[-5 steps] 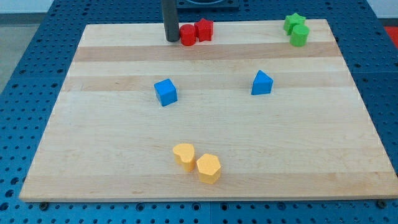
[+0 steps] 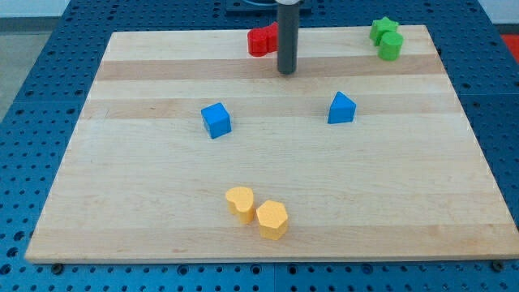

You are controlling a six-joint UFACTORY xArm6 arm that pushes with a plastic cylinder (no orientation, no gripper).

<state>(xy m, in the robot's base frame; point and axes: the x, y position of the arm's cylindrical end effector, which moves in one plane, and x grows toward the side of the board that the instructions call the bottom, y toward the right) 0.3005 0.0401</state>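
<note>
My tip [image 2: 287,71] rests on the board near the view's top, just right of centre. The rod rises past two red blocks [image 2: 261,40] that sit close behind it to the left; the rod hides part of them, so I cannot tell whether it touches them. A blue wedge-like block [image 2: 341,108] lies below and to the right of the tip. A blue cube [image 2: 216,120] lies below and to the left.
Two green blocks, a star [image 2: 383,29] and a cylinder [image 2: 391,46], sit together at the top right corner. Two yellow blocks, a rounded one [image 2: 240,201] and a hexagonal one [image 2: 272,219], touch near the view's bottom centre. The wooden board [image 2: 122,203] lies on a blue perforated table.
The tip has moved from the left of the red blocks to their right and slightly down. The red blocks have shifted a little and now sit partly behind the rod.
</note>
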